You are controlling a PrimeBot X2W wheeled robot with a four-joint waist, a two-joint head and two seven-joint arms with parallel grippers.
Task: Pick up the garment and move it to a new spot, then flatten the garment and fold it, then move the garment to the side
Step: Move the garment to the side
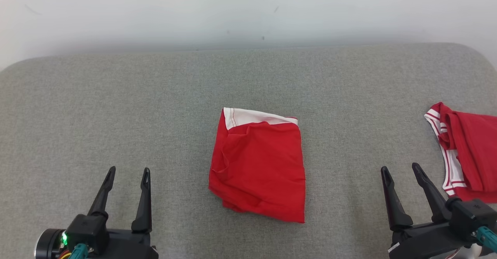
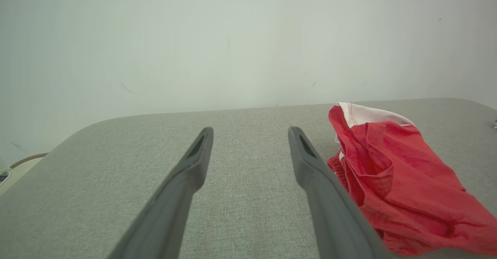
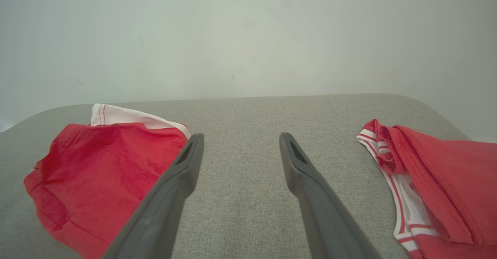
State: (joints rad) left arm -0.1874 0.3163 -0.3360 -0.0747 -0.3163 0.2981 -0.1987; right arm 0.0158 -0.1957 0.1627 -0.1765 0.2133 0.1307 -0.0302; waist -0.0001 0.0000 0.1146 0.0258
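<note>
A red garment (image 1: 259,166) with a white band along its far edge lies folded into a rough rectangle at the middle of the grey padded table (image 1: 116,107). Its left side is a little rumpled. The same garment (image 2: 396,181) shows to the right of my left fingers, and as the garment (image 3: 105,169) to the left of my right fingers. My left gripper (image 1: 129,172) hovers open at the near left, well apart from the cloth. At the near right my right gripper (image 1: 401,168) is open too, holding nothing.
A second red garment (image 1: 468,154) with red-and-white striped trim lies bunched at the table's right edge, just beyond my right gripper; it appears again (image 3: 435,185) in the right wrist view. A pale wall (image 1: 248,10) rises behind the table's far edge.
</note>
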